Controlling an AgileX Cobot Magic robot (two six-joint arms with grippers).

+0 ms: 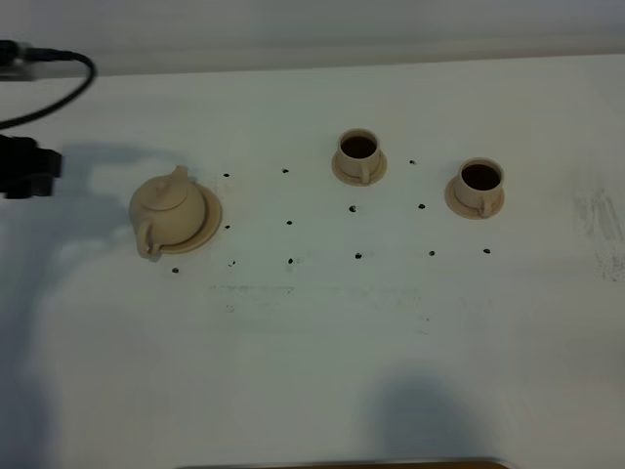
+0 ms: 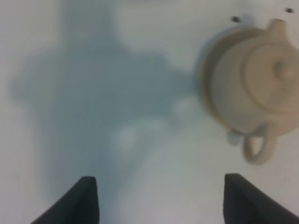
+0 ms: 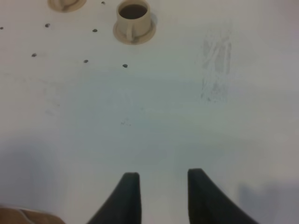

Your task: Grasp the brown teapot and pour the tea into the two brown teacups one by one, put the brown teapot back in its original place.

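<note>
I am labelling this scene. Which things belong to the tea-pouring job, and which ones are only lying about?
Job:
- brown teapot
- round disc under it
- two teacups on saucers, dark inside
- left claw, open

Lying about:
- black dots on the table
- scuff marks

White table [image 1: 312,371], grid of small black dots [image 1: 290,223], faint grey scuff [image 1: 605,220] near right edge

High overhead view of the whole table [image 1: 312,371]; 2 close downward wrist views sharing it.

Bright, even light — soft grey shadows, left wrist view blurred
</note>
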